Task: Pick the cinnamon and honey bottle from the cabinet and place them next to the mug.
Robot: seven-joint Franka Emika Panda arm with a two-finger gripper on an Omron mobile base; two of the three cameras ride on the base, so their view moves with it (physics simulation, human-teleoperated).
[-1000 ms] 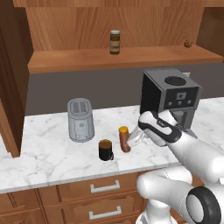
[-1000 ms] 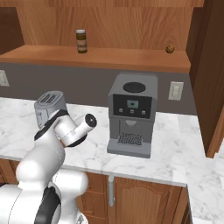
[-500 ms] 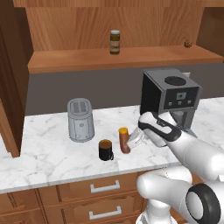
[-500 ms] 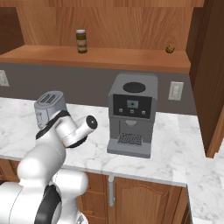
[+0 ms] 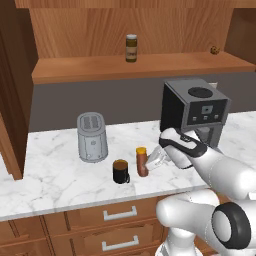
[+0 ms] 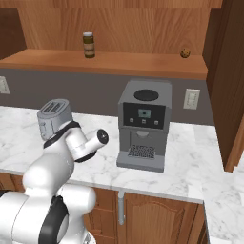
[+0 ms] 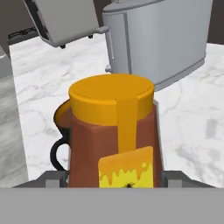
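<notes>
No words, brands or numbers can be read anywhere. The honey bottle (image 7: 114, 135) carries a yellow label with a dripping-honey drawing and a tiny dark insect mark, but no lettering. The cinnamon (image 5: 131, 48) on the cabinet shelf (image 5: 140, 67) has a pale label band, too small to read. The coffee machine (image 6: 144, 123) has a small panel display, illegible.

Honey bottle (image 7: 114, 135) blocks most of the mug (image 7: 61, 135) at nine o'clock in the hand view; its base is cut off below, and finger contact on it can't be told
</notes>
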